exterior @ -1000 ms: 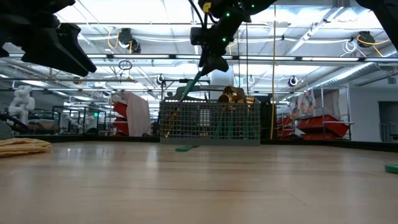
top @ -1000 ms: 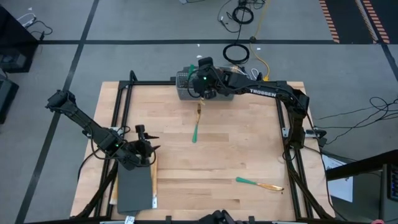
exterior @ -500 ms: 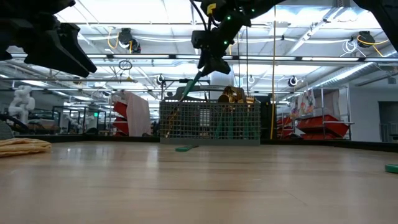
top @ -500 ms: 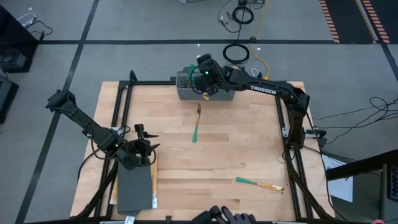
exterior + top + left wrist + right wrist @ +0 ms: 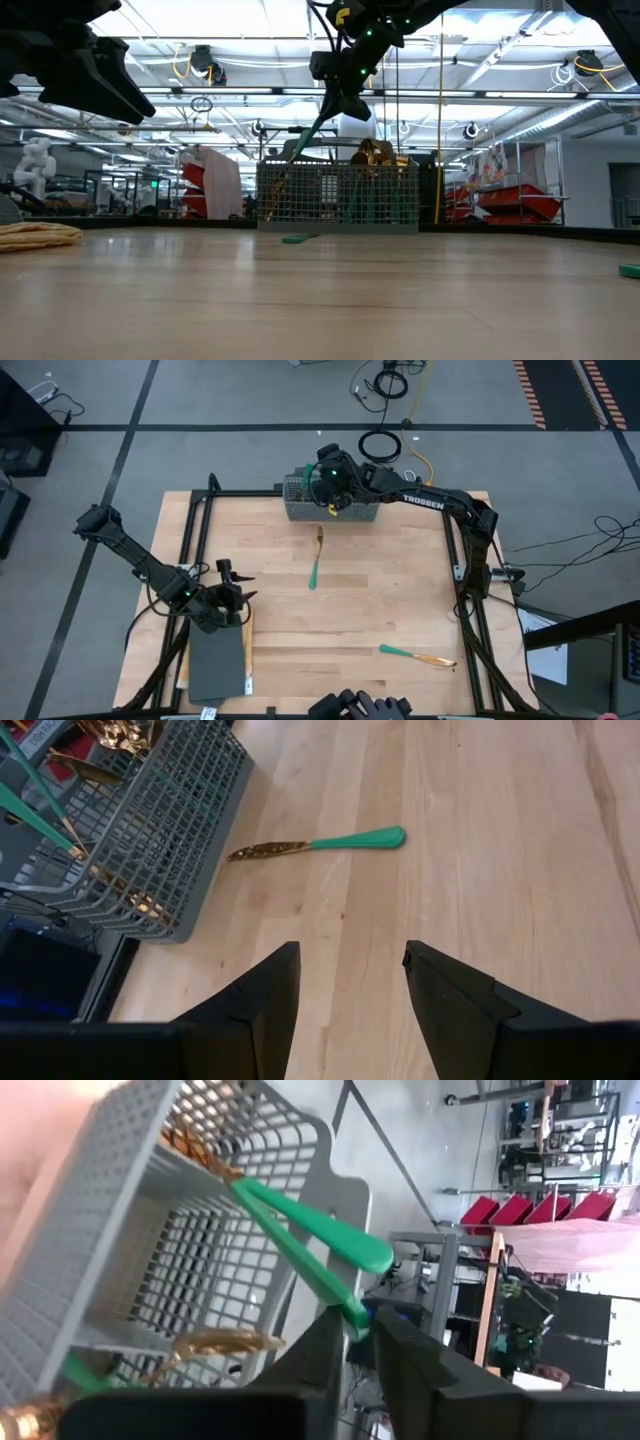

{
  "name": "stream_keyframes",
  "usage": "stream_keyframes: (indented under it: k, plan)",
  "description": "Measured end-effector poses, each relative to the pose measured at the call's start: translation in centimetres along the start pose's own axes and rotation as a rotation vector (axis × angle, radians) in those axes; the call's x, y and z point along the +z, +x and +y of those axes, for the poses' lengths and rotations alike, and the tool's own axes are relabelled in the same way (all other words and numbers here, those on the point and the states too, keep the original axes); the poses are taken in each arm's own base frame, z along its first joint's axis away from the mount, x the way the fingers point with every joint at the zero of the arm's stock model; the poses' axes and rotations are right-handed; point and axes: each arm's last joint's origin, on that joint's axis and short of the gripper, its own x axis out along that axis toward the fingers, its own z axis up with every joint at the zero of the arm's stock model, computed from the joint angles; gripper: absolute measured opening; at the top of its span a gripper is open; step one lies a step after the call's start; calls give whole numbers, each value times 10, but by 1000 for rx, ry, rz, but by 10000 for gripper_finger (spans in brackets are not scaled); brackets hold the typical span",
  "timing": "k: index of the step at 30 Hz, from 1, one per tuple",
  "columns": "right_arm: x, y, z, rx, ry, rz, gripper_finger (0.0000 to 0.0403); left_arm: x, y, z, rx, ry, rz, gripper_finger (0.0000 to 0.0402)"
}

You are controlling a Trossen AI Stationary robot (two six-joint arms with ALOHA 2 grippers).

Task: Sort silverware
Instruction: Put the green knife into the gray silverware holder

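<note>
The grey wire basket (image 5: 330, 508) stands at the table's far edge with several gold-and-teal pieces of silverware upright in it. My right gripper (image 5: 362, 1342) hangs over the basket's left end, shut on one teal handle (image 5: 310, 132) that slants up out of the basket. A second teal handle (image 5: 345, 1242) lies just beside it, untouched. Two pieces lie flat on the table: one mid-table (image 5: 316, 558), one near the right front (image 5: 415, 654). My left gripper (image 5: 236, 594) waits open at the near left. My right gripper pinches the free end of a teal handle (image 5: 352, 1318) between its two fingers. The fingers slant down at it from above. The piece stays tilted, its gold head down inside the basket (image 5: 215, 1172).
A grey mat (image 5: 215, 665) lies at the near left under my left arm. A yellowish cloth (image 5: 38, 235) shows at the left in the low view. A person's hand (image 5: 362, 707) reaches in at the table's near edge. Bare wood lies between the two loose pieces.
My right gripper has shifted a little toward the table's far edge, over the basket, and rolled slightly. The slanting teal handle has stayed where it was. A person's hand has come into view at the near edge.
</note>
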Motion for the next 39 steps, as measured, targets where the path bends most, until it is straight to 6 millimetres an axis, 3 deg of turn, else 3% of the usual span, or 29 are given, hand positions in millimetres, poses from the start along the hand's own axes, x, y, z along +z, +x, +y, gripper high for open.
stream_keyframes:
  k: [6, 14, 18, 22, 26, 30, 35, 39]
  plan:
    - [0, 0, -4, -55, -22, 39, 4, 0, 0, 0, 3, 4, 0, 190]
    - [0, 1, -19, -171, 45, -34, 1, -1, 0, 1, 12, 5, 2, 190]
    - [1, -2, -23, -272, 361, 41, 4, -1, 0, 1, 14, 9, 4, 190]
    - [-10, -16, -27, -282, 703, 92, 31, -2, 0, 1, 19, 19, 13, 190]
    - [-17, -17, -16, -29, 1053, 17, 76, -2, 0, 1, 22, 21, 14, 190]
    - [-11, -15, 1, 116, 1134, 61, 130, -2, 0, 1, 24, 21, 13, 190]
    - [0, -6, 16, 84, 1209, 1, 185, -3, 0, 2, 28, -17, 13, 190]
    - [5, 2, 30, 46, 1281, -47, 206, -3, 0, 2, 30, -23, 18, 190]
